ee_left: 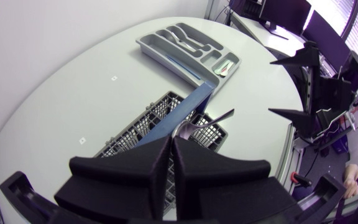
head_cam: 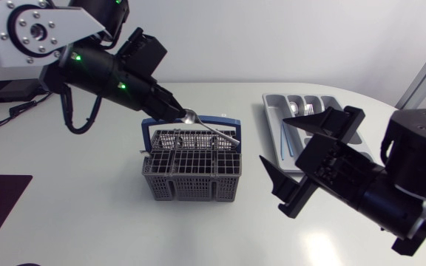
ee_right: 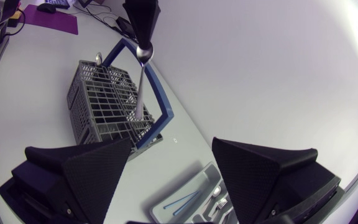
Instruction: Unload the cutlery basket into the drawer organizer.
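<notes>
Left pincer point(head_cam: 176, 111) pinches the spoon point(head_cam: 213, 128) by its bowl over the basket point(head_cam: 191, 181). That slick hold may slip, or the handle may snag the rim. The spread right pincer point(ee_right: 173, 149) crowds the drawer organizer point(head_cam: 269, 111).

Left gripper point(head_cam: 177, 112) extended toward middle, fingers pinched on spoon point(head_cam: 211, 128) — right gripper point(head_cam: 274, 142) hovering aside, fingers spread wide.
</notes>
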Tool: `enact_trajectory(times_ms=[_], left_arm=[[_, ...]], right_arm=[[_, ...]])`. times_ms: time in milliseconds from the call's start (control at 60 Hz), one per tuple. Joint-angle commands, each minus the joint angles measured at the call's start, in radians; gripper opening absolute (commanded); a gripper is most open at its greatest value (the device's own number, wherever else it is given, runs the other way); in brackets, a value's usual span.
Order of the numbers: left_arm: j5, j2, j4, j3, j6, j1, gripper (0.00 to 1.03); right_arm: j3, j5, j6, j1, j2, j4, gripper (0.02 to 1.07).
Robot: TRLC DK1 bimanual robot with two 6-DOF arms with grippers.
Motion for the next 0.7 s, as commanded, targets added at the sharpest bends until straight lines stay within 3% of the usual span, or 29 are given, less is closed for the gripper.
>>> enact_trajectory(times_ms=[0,150,483,683], left_arm=[[0.022,0.049,-0.010,0.049,-0.094,-0.028,0.10],[0.041,0.092,-0.012,0.077,-0.139,-0.068,0.10],[0.045,0.112,-0.084,0.137,-0.166,-0.097,0.10],[0.053,0.105,-0.115,0.152,-0.171,-0.092,0.10]], right_arm=[[0.024,0.025,0.035,0.050,0.054,0.042,0.90],[0.033,0.038,0.041,0.107,0.136,0.117,0.83],[0.078,0.028,-0.008,0.118,0.268,0.227,0.52],[0.102,0.020,-0.022,0.115,0.306,0.246,0.46]])
